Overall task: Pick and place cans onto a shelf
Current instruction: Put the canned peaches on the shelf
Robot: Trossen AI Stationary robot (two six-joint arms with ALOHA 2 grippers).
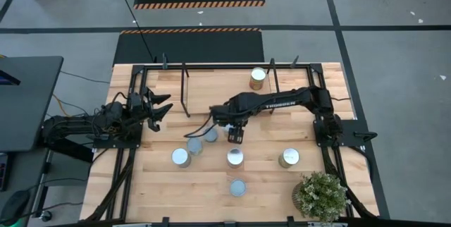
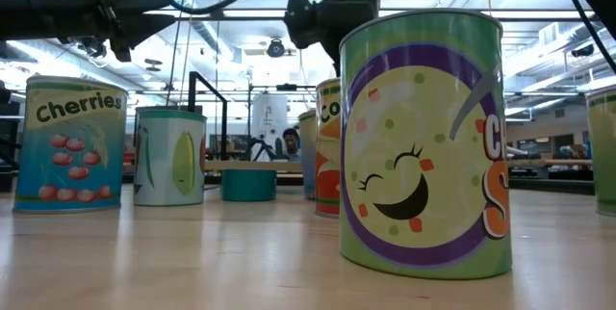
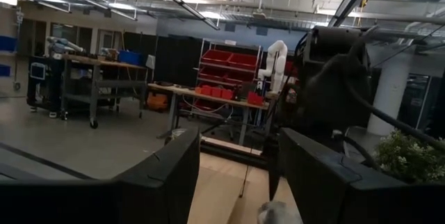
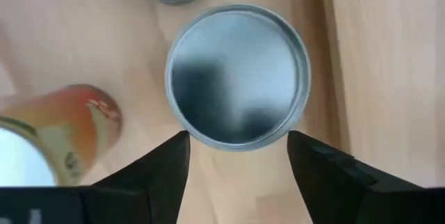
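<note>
Can (image 4: 238,76) stands upright on the tabletop (image 1: 204,185) mid-cluster, directly under my right hand (image 4: 238,156); its fingers sit part open, flanking the rim, gripping nothing. Left hand (image 1: 161,107) waits open, empty, above the tabletop's left edge.

Seven cans (image 1: 235,158) stand on the table (image 1: 310,185) before the shelf (image 1: 211,79).
</note>
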